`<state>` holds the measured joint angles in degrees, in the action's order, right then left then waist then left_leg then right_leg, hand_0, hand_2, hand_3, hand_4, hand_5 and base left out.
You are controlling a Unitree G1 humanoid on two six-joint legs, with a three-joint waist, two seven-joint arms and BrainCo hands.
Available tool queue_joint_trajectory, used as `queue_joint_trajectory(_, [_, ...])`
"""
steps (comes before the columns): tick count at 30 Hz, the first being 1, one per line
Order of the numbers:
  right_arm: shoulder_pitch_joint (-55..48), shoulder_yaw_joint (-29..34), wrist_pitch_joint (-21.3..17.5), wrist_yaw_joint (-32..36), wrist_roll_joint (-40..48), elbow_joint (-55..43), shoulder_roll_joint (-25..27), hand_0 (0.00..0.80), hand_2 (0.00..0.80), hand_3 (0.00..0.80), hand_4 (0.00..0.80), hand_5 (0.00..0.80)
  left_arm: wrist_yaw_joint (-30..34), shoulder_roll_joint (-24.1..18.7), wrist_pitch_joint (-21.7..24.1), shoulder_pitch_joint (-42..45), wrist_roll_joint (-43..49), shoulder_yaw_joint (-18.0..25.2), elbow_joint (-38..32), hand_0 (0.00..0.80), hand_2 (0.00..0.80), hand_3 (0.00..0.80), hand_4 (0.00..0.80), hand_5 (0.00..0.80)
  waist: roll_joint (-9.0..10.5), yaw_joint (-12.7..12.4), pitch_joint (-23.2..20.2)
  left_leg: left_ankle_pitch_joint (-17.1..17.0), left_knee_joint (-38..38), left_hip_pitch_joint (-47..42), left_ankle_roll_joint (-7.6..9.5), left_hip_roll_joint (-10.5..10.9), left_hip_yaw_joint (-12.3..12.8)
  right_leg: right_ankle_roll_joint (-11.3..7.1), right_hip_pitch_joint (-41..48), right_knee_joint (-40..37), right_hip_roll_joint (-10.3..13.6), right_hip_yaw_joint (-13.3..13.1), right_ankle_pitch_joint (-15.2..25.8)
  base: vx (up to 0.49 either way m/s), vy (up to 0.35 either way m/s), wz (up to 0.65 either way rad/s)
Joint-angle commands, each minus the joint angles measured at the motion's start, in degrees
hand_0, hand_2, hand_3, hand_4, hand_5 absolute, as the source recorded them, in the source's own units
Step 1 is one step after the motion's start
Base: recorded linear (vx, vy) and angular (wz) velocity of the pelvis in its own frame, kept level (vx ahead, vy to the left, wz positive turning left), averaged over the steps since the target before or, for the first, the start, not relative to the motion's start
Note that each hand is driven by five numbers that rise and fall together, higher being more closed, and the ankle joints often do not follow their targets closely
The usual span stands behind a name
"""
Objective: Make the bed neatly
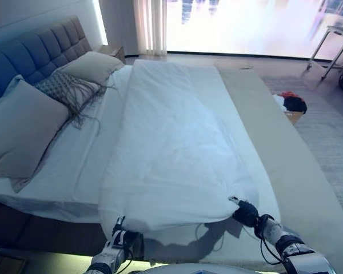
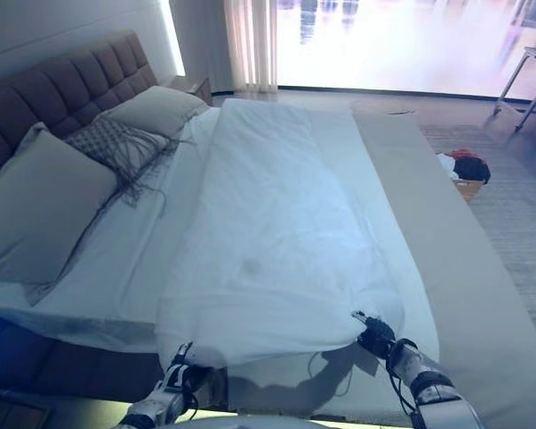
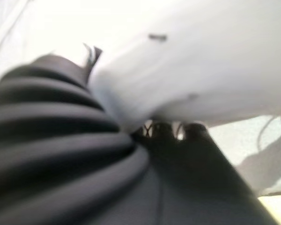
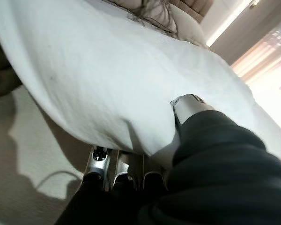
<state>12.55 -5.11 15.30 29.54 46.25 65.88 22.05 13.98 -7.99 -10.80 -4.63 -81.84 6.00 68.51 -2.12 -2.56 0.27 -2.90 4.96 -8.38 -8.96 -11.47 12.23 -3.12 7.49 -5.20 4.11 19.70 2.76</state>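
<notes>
Left eye view: white folded duvet (image 1: 174, 142) lies lengthwise down the middle of the bed (image 1: 257, 114), near edge lifted at 6 o'clock. Left hand (image 1: 121, 234) at 7 o'clock and right hand (image 1: 246, 213) at 5 o'clock each pinch a near corner, thumb above, fingers (image 4: 99, 165) under the cloth. Grey pillows (image 1: 23, 125) sit at 9 o'clock by the padded headboard (image 1: 40, 48).

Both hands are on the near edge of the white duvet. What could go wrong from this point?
The white duvet lies as a narrow folded strip; the left hand and right hand each pinch only its near hem, so an uneven pull could skew it or slip a grip. Spreading it toward the headboard could drag the fringed grey cushion out of place.
</notes>
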Motion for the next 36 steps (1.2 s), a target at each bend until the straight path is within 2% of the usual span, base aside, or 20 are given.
queue_joint_trajectory(1, [1.31,0.70,0.02,-0.02,-0.64,5.12,-0.66,0.800,0.800,0.800,0.800,0.800,0.68,-9.27,6.72,-3.59,-1.69,6.50,4.36,0.800,0.800,0.800,0.800,0.800,3.40,-1.89,-0.62,1.03,0.04,0.19,0.55,0.03,-0.64,-6.50,1.85,0.20,8.22,1.92,0.25,-0.042,0.127,0.09])
queue_joint_trajectory(7, [-0.51,2.73,-1.74,-6.90,5.53,7.46,-2.96,0.800,0.800,0.800,0.800,0.800,-0.10,-13.74,7.51,-2.81,-1.94,11.82,5.07,0.800,0.800,0.800,0.800,0.800,1.06,-2.04,-0.29,1.39,0.04,0.35,1.13,1.81,-1.07,-6.97,1.90,0.20,9.72,2.05,0.51,-0.050,0.196,0.06])
queue_joint_trajectory(11, [-1.05,5.24,-4.12,-10.24,9.89,8.11,-2.87,0.800,0.800,0.800,0.800,0.800,0.51,-16.65,6.71,-1.57,-1.19,15.23,4.90,0.800,0.800,0.800,0.800,0.800,-0.42,-2.36,0.14,2.28,0.04,0.33,2.26,3.93,-0.85,-7.88,1.79,0.20,11.62,2.44,1.15,-0.058,0.252,0.03])
queue_joint_trajectory(18, [-1.31,10.71,-8.41,-11.47,14.68,8.83,-0.33,0.800,0.800,0.800,0.800,0.800,3.49,-22.28,1.33,1.43,1.81,20.88,6.48,0.800,0.800,0.800,0.800,0.800,-2.19,-3.31,1.31,4.52,0.04,-0.04,5.02,9.15,-0.06,-9.31,1.47,0.21,16.86,3.45,4.84,-0.029,0.274,0.02])
queue_joint_trajectory(21, [-1.25,12.24,-8.32,-11.25,13.35,9.28,1.58,0.800,0.800,0.800,0.800,0.800,4.37,-24.01,-0.54,2.75,2.59,22.51,7.05,0.800,0.800,0.800,0.800,0.800,-2.47,-3.78,1.72,4.97,0.04,0.37,5.85,11.07,1.00,-10.02,0.51,0.21,18.42,5.30,7.00,-0.044,0.219,-0.01])
queue_joint_trajectory(23, [-1.05,12.09,-7.07,-10.99,10.87,9.77,2.24,0.800,0.800,0.800,0.800,0.800,3.79,-25.97,-1.94,3.41,3.04,24.73,7.33,0.800,0.800,0.800,0.800,0.800,-2.24,-4.41,1.75,6.40,0.04,0.25,6.28,11.83,1.32,-10.83,-0.03,2.77,18.41,6.59,7.56,-0.049,0.144,-0.08])
queue_joint_trajectory(25, [-1.06,11.41,-6.61,-10.08,10.29,10.67,2.45,0.800,0.800,0.800,0.800,0.800,4.10,-26.66,-1.82,3.10,3.62,24.92,7.69,0.800,0.800,0.800,0.800,0.800,-2.42,-4.67,2.25,6.14,0.04,0.71,7.57,12.12,1.37,-9.79,-1.62,12.17,16.86,5.75,4.13,-0.114,0.111,-0.05])
queue_joint_trajectory(26, [-1.17,10.78,-6.38,-9.73,10.72,11.10,2.55,0.800,0.800,0.800,0.800,0.800,4.43,-26.79,-1.51,2.68,4.19,24.44,7.72,0.800,0.800,0.800,0.800,0.800,-2.49,-4.49,2.57,5.53,0.04,1.25,8.17,12.31,0.70,-8.87,-2.64,18.47,14.77,3.88,1.45,-0.225,0.069,0.01])
queue_joint_trajectory(27, [-1.42,10.38,-6.33,-9.65,11.29,11.22,2.51,0.800,0.800,0.800,0.800,0.800,4.55,-26.67,-1.11,2.24,4.13,23.57,7.55,0.800,0.800,0.800,0.800,0.800,-2.46,-4.22,2.94,3.91,0.04,2.44,8.68,12.37,1.16,-7.48,-3.85,22.22,12.69,3.02,0.30,-0.228,-0.003,-0.05])
queue_joint_trajectory(28, [-1.72,10.05,-6.13,-9.63,11.55,11.40,2.43,0.800,0.800,0.800,0.800,0.800,4.03,-26.20,-0.24,1.58,3.83,22.38,7.11,0.800,0.800,0.800,0.800,0.800,-1.94,-3.79,3.04,3.33,0.04,3.23,8.86,12.82,0.41,-7.04,-4.06,24.18,9.74,0.79,-1.34,-0.232,-0.078,-0.17])
queue_joint_trajectory(30, [-2.07,9.97,-5.84,-9.16,11.39,12.50,2.50,0.800,0.800,0.800,0.800,0.800,1.66,-25.34,1.17,0.04,2.89,20.17,5.70,0.800,0.800,0.800,0.800,0.800,-0.13,-2.81,3.05,2.26,-0.13,5.37,9.03,14.64,-1.26,-6.43,-2.11,22.21,3.13,-3.99,-3.63,-0.140,-0.118,0.03])
queue_joint_trajectory(31, [-2.03,9.92,-5.70,-8.88,11.17,13.28,2.79,0.800,0.800,0.800,0.800,0.800,0.43,-25.28,1.51,-0.69,2.51,19.10,5.44,0.800,0.800,0.800,0.800,0.800,0.55,-2.49,3.02,1.94,-0.47,6.32,9.00,15.54,-2.25,-5.89,-0.95,19.74,1.44,-5.87,-4.40,-0.111,-0.104,0.52])
queue_joint_trajectory(33, [-1.70,9.34,-4.92,-8.77,9.84,13.91,2.96,0.800,0.800,0.800,0.800,0.800,-1.68,-25.17,1.73,-1.78,1.74,18.12,5.32,0.800,0.800,0.800,0.800,0.800,0.92,-3.40,2.72,0.45,-1.00,8.85,8.17,16.14,-3.07,-4.15,1.96,12.83,0.07,-5.95,-6.72,-0.116,-0.082,0.38])
queue_joint_trajectory(35, [-1.48,8.97,-4.07,-8.96,8.35,13.64,3.31,0.800,0.800,0.800,0.800,0.800,-3.06,-24.44,1.56,-2.01,1.25,17.97,4.74,0.800,0.800,0.800,0.800,0.800,0.65,-3.67,3.17,-1.05,-1.69,11.13,6.75,15.77,-3.69,-2.57,3.44,8.48,-1.24,-7.19,-8.39,-0.128,-0.034,0.15])
queue_joint_trajectory(36, [-1.54,9.07,-3.65,-9.10,7.72,13.26,3.43,0.800,0.800,0.800,0.800,0.800,-3.83,-23.88,1.31,-1.84,1.82,18.07,4.06,0.800,0.800,0.800,0.800,0.800,0.43,-3.91,3.64,-2.16,-1.76,12.28,5.98,15.25,-3.50,-2.04,3.72,7.20,-1.59,-6.77,-8.65,-0.183,-0.007,0.19])
